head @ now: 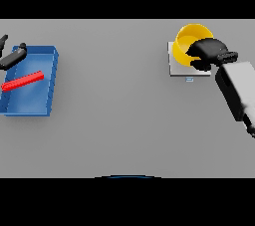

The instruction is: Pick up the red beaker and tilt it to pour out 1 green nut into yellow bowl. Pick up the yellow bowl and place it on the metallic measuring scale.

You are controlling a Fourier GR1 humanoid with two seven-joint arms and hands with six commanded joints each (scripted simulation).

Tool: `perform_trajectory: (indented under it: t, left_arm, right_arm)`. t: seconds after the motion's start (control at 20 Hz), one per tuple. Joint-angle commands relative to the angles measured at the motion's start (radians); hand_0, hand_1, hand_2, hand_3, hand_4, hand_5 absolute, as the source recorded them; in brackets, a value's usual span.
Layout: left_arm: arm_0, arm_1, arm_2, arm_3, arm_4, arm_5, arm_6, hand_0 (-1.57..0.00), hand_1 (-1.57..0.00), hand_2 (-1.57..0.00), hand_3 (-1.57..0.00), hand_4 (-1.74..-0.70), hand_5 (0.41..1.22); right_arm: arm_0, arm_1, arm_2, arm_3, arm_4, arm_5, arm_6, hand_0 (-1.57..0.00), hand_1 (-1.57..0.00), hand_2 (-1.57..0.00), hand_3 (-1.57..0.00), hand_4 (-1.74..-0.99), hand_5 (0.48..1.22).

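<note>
Closest to you it's mostly bare grey table, with the right arm coming in from the lower right and reaching up toward the far side. Off on the left sits a blue tray with the red beaker lying slantwise in it. The left hand shows at the tray's far left corner, right at the edge of the view, and I can't tell what its fingers are doing, so don't bank on it for anything.

Further back on the right is where it matters. Your right hand is wrapped over the near right rim of the yellow bowl, fingers curled around the rim, so I'd call that a live grasp. The bowl is over the metallic measuring scale, a flat pale square with a small readout on its near edge. It covers the scale's far part, but I can't say if it's resting on the plate or held just above it.

Progress-wise, my read is you're at the very end: bowl at the scale, just the set-down and release left. The red beaker lies in the blue tray, and the hand hides much of the bowl's inside, so I can't see a green nut to confirm the pour.

The bowl looks bright yellow, round, open side up, roughly level.
</note>
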Motion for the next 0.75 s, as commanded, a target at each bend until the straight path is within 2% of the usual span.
perform_trajectory:
  t: [0.0,0.15,0.3,0.45,0.7]
  left_arm:
    - [0.007,0.004,0.002,-0.004,-0.002,0.002,-0.009,0.0,0.0,0.0,0.0,-0.84,0.774]
    - [-0.002,-0.004,0.005,-0.01,0.008,0.005,-0.002,0.0,0.0,0.0,0.0,-0.84,0.764]
    - [0.012,0.003,0.002,-0.009,0.001,0.002,-0.002,0.0,0.0,0.0,0.0,-0.83,0.754]
    - [0.0,-0.009,-0.004,-0.009,-0.002,0.008,0.005,0.0,0.0,0.0,0.0,-0.83,0.752]
    - [0.002,-0.005,-0.004,-0.012,-0.002,0.007,0.003,0.0,0.0,0.0,0.0,-0.83,0.76]
  right_arm:
    - [0.003,0.004,-0.007,0.003,-0.009,0.006,-0.001,-1.33,-1.12,-1.01,-0.82,-1.592,1.074]
    - [0.005,-0.001,-0.03,0.0,-0.037,0.035,0.011,-0.76,-0.67,-0.58,-0.48,-1.513,0.923]
    - [0.008,-0.002,-0.029,-0.013,-0.042,0.056,0.026,-0.39,-0.38,-0.3,-0.26,-1.476,0.847]
    - [0.002,-0.008,-0.017,-0.003,-0.028,0.06,0.018,-0.2,-0.19,-0.15,-0.13,-1.435,0.817]
    - [0.003,-0.002,-0.006,0.002,-0.021,0.078,0.034,-0.06,-0.06,-0.05,-0.04,-1.39,0.779]
